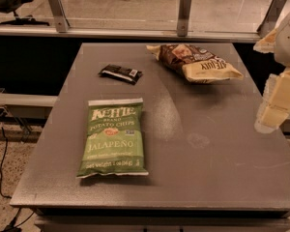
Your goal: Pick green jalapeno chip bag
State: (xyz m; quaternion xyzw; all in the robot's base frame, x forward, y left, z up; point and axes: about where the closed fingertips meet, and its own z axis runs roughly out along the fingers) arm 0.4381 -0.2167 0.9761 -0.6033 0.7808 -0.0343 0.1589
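Note:
The green jalapeno chip bag [113, 137] lies flat on the grey table [203, 149], front left, label facing up. My gripper [275, 105] is at the right edge of the view, above the table's right side and far to the right of the bag. It holds nothing that I can see.
A brown and cream snack bag [199, 63] lies at the back right of the table. A small dark wrapped bar [120, 73] lies at the back left. A glass railing with metal posts [183, 13] runs behind the table.

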